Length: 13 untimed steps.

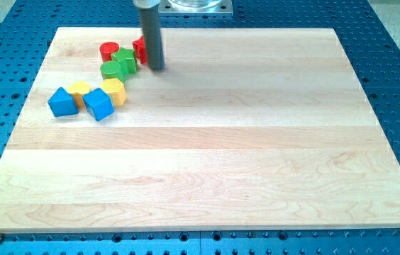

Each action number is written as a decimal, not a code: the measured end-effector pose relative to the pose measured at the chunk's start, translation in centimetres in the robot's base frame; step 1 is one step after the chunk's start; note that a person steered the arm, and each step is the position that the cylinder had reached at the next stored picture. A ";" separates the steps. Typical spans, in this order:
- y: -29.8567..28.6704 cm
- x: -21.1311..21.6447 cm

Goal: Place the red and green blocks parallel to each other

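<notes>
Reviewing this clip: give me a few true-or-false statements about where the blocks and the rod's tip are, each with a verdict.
1. All the blocks sit near the board's top-left corner. True.
2. My tip is at the view's bottom edge. False: it is near the top, just right of the green blocks.
3. Two blue blocks lie lowest in the cluster. True.
4. The rod hides part of a yellow block. False: it partly covers a red block; the yellow blocks lie lower left.
5. A round red block lies left of the rod. True.

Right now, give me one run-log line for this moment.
tip: my tip beside red block | reds: red cylinder at left | greens: green block, green cylinder | parallel: not yet
</notes>
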State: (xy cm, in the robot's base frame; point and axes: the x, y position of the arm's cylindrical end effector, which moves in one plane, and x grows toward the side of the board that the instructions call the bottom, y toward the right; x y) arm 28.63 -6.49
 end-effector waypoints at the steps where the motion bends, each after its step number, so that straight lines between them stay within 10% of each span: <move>1: -1.4 -1.8; 6: -9.0 -0.1; 8: -11.1 -5.4; 13: -8.7 2.5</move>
State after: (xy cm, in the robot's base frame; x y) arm 31.15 -15.20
